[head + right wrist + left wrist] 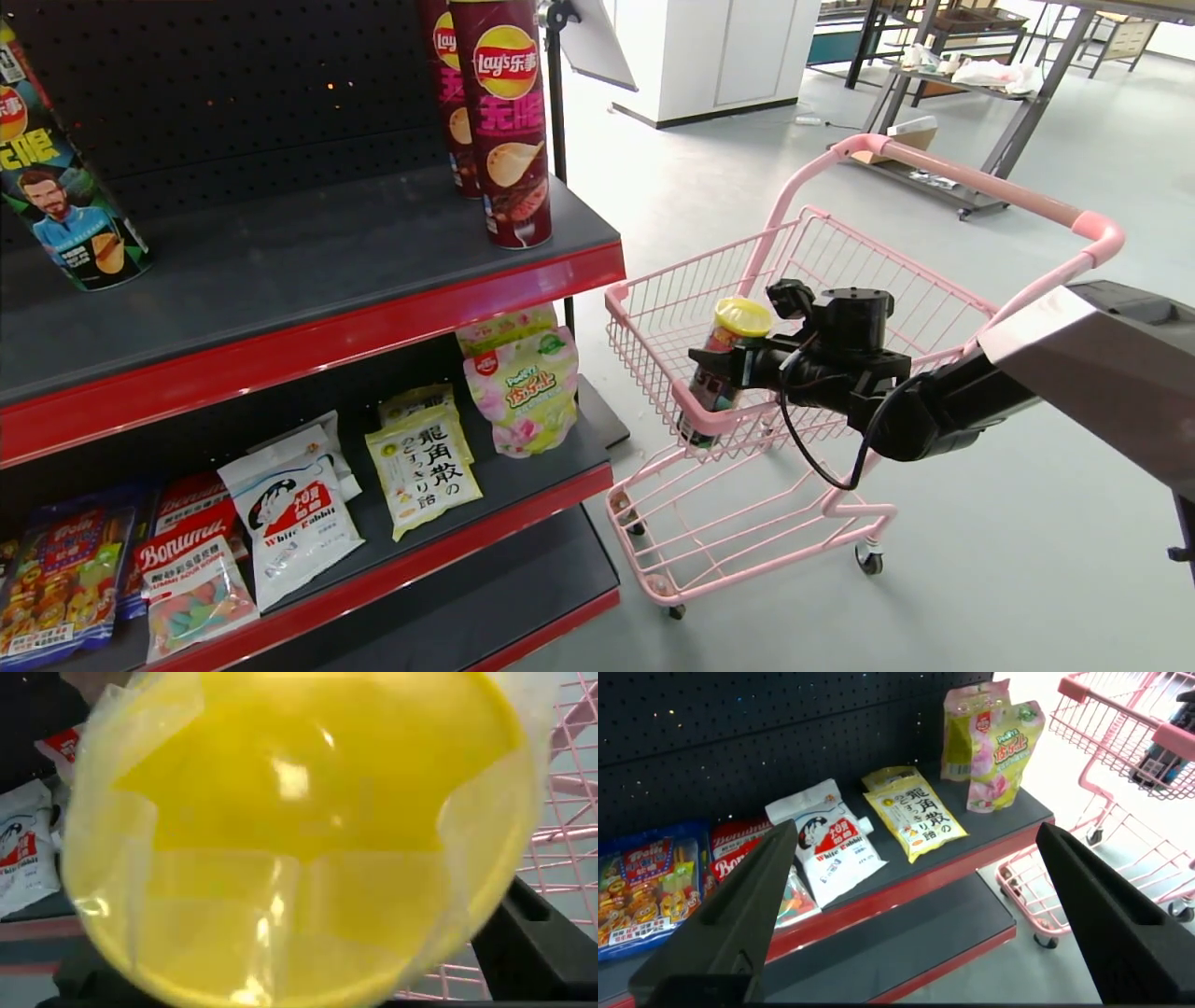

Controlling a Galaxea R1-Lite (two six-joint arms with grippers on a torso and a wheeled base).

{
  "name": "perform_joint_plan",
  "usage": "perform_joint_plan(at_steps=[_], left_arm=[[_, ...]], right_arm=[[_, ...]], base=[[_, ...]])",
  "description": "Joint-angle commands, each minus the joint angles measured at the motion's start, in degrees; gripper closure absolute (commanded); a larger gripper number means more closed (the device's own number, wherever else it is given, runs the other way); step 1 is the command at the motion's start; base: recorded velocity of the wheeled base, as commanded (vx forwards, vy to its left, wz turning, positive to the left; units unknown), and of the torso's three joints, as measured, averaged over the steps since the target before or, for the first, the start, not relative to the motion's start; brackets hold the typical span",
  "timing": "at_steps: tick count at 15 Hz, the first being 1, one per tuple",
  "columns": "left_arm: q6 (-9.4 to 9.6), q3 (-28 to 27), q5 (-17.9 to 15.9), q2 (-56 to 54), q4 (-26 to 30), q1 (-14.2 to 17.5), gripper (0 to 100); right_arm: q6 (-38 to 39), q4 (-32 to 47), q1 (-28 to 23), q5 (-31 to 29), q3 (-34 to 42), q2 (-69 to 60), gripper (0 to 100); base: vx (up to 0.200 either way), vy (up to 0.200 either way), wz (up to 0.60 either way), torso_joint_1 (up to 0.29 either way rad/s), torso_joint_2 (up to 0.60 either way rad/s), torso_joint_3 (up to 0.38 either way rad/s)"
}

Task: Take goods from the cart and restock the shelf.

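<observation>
The right gripper [726, 366] is closing around a can [738, 322] that stands upright in the cart [980, 185], at the corner nearest the shelf [327, 252]. Its yellow lid [299, 831] sits above the basket rim. The left gripper [915, 835] hangs with fingers spread before the snack bags [915, 812] on the lower board. 3 stocked cans [509, 121] stand on the upper board.

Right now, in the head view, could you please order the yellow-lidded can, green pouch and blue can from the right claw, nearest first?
1. Yellow-lidded can, between the right claw's open fingers.
2. Green pouch, middle shelf, cart end.
3. Blue can, top shelf, far left.
</observation>
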Motion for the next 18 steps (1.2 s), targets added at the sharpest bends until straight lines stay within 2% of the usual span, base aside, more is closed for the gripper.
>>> perform_joint_plan(at_steps=[1,5,8,10,14,15,16,17,18], left_arm=[[-0.02,0.0,0.0,0.0,0.0,0.0,0],[1.13,0.0,0.0,0.0,0.0,0.0,0],[1.04,0.0,0.1,0.0,0.0,0.0,0],[0.77,0.0,0.1,0.0,0.0,0.0,0],[0.33,0.0,0.1,0.0,0.0,0.0,0],[0.33,0.0,0.1,0.0,0.0,0.0,0],[0.16,0.0,0.1,0.1,0.0,0.0,0],[0.16,0.0,0.1,0.0,0.0,0.0,0],[0.16,0.0,0.1,0.0,0.0,0.0,0]], right_arm=[[1.1,0.0,0.1,0.0,-1.7,2.5,100],[1.8,-0.1,0.1,-0.3,-2.4,2.7,100],[1.2,0.7,-0.4,-1.1,-4.4,-3.3,100],[-1.5,7.9,-1.7,-1.1,-10.5,-8.9,100],[-6.3,17.2,-2.4,-1.9,-11.2,-22.7,100],[-6.4,19.1,-2.2,-3.3,-10.9,-25.2,100],[-6.4,25.5,-1.4,-11.7,-9.9,-31.8,100],[-6.6,30.3,-0.1,-17.3,-8.1,-36.2,100],[-6.2,39.5,2.0,-18.5,-2.9,-45.3,100]], base=[[0.000,0.000,0.00,0.000,0.00,0.000],[0.000,0.000,0.00,0.000,0.00,0.000],[0.000,0.000,0.00,0.000,0.00,0.000],[0.000,0.000,0.00,0.000,0.00,0.000],[0.000,0.000,0.00,0.000,0.00,0.000],[0.000,0.000,0.00,0.000,0.00,0.000],[0.000,0.000,0.00,0.000,0.00,0.000],[0.000,0.000,0.00,0.000,0.00,0.000],[0.000,0.000,0.00,0.000,0.00,0.000]])
